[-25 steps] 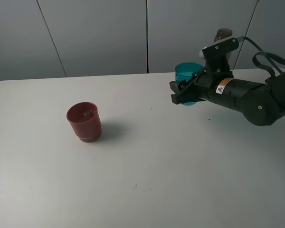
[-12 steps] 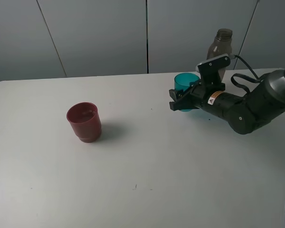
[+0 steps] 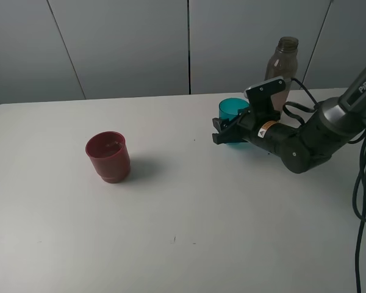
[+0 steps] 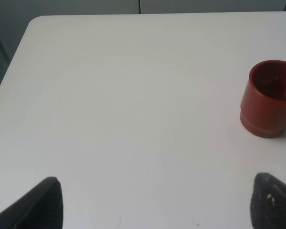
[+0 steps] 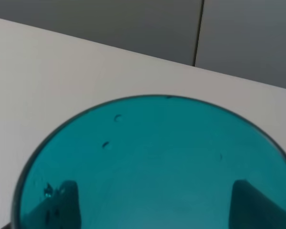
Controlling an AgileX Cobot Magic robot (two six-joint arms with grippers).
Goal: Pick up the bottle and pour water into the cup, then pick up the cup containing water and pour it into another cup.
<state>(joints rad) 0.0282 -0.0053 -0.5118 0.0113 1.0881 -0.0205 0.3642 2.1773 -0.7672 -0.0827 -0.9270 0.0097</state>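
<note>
The cup (image 3: 233,112), the teal tumbler, sits low at the far right of the table (image 3: 189,232), upright or nearly so, with the right gripper (image 3: 227,132) clamped on it: its jaws are drawn in close against the cup's sides, and in the right wrist view the cup (image 5: 157,162) fills the frame between the two fingers (image 5: 62,200). Whether its base rests on the table or hangs just above it cannot be told from the high view. A few droplets cling to the inner wall; the wrist view is too close and too uniformly teal to say whether any water remains, though none is plainly visible.

Just behind the cup and the arm, the bottle (image 3: 281,60) stands upright and uncapped near the back edge, held by nothing, so the first pour looks finished.

Well apart, on the left half of the table, the dark-red cup (image 3: 108,157) stands upright. Something glints inside it in the high view, and the left wrist view shows its interior (image 4: 271,88) dark and possibly wet, which suggests the second pour may be done too, with only setting down and releasing the teal cup left.

The left gripper (image 4: 157,202) hangs over bare table near the red cup, jaws spread wide and holding nothing.
</note>
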